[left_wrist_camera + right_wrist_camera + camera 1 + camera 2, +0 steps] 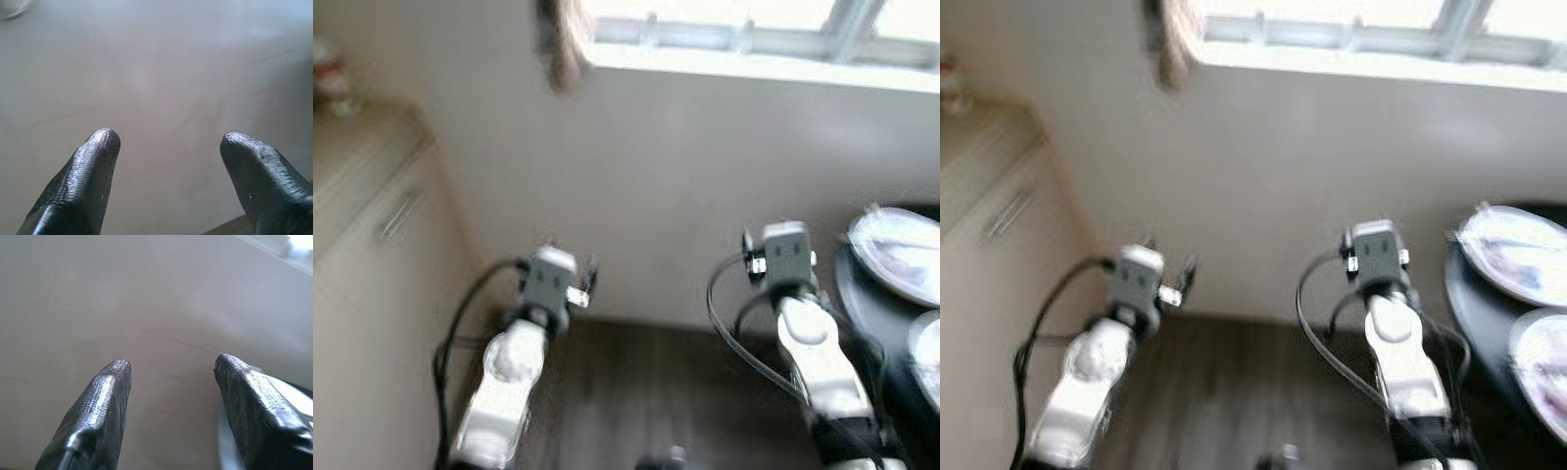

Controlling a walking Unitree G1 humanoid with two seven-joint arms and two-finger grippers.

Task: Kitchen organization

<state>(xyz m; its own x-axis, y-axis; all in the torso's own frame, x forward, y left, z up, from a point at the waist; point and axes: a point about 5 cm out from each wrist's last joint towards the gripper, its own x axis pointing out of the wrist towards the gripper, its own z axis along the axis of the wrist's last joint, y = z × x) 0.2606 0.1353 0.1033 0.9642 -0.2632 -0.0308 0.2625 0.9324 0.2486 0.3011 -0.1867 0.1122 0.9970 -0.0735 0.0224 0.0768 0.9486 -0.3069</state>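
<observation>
Both arms are raised toward a plain pale wall (675, 176) below a window (754, 39). In the left wrist view my left gripper (169, 139) is open, with only the wall between its black fingers. My right gripper (173, 363) is open too and holds nothing; a white plate rim (293, 396) shows beside one finger. At the far right two white plates (896, 250) lie on a dark round table (862, 304). The eye views are blurred.
A beige counter (352, 166) with a cabinet handle (399, 215) runs along the left, and a jar (333, 78) stands at its back. A cloth (563, 39) hangs by the window. Dark wood floor (646, 392) lies between the arms.
</observation>
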